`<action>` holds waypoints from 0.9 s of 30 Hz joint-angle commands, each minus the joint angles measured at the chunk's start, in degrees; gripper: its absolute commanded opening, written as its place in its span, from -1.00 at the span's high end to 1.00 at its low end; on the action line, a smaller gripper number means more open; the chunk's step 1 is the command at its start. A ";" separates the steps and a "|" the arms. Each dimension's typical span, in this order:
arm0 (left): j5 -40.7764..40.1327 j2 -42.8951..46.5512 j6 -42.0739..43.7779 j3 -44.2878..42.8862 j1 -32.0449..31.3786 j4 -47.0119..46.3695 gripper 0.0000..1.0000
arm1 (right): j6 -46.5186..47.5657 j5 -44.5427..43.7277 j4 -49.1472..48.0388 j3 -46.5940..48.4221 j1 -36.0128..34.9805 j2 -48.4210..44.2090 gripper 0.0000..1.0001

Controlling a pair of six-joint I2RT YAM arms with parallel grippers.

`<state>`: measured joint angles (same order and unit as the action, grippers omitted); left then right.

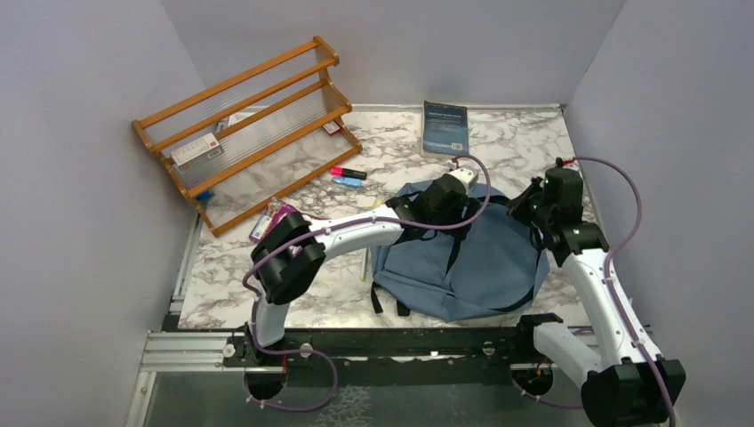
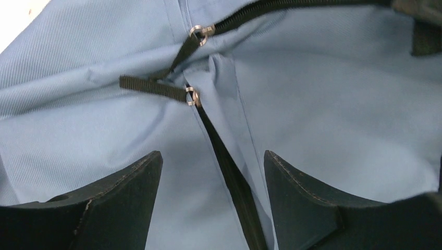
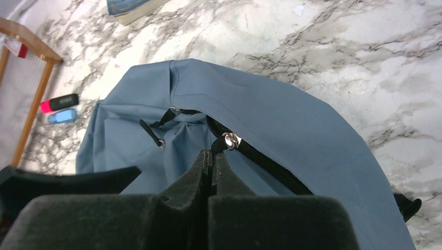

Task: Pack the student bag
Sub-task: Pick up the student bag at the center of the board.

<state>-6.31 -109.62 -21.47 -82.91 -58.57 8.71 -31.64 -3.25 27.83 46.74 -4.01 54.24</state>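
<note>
The student bag (image 1: pixel 480 258) lies flat on the marble table, dusty blue with a black zipper. My right gripper (image 3: pixel 212 153) is shut on the black pull tab of a silver zipper slider (image 3: pixel 231 140) at the bag's far edge. In the top view the right gripper (image 1: pixel 525 212) sits at the bag's upper right. My left gripper (image 2: pixel 212 156) hovers open just over the fabric with the zipper line (image 2: pixel 229 177) running between its fingers. Two more black pull tabs (image 2: pixel 156 87) lie ahead of it. From above, the left gripper (image 1: pixel 425 209) is over the bag's top left.
A dark blue-grey book (image 1: pixel 445 127) lies at the back of the table. A wooden rack (image 1: pixel 249 129) stands at the back left. A pink marker (image 1: pixel 347 172) and a blue one (image 1: pixel 348 181) lie beside it. A pencil (image 1: pixel 364 262) lies left of the bag.
</note>
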 commanded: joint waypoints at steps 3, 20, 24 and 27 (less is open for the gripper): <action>-1.14 -4.05 -1.53 -5.11 -0.15 -0.57 -0.39 | -2.01 5.05 2.21 -0.51 0.23 -3.77 0.99; 2.52 -7.07 0.88 -9.28 1.07 1.71 0.95 | -2.63 -2.84 9.45 2.66 0.21 -7.53 0.99; 4.11 -6.12 2.77 -15.85 1.35 6.82 1.00 | -1.80 -5.15 11.68 4.28 0.23 -9.01 0.98; 4.85 -3.09 2.89 -18.32 1.35 8.89 1.00 | -1.76 -5.31 13.14 5.86 0.23 -9.37 0.99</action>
<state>-3.42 -116.55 -20.27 -95.96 -57.80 15.97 -33.56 -5.65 38.02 48.97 -4.01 46.39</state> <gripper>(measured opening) 0.006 0.014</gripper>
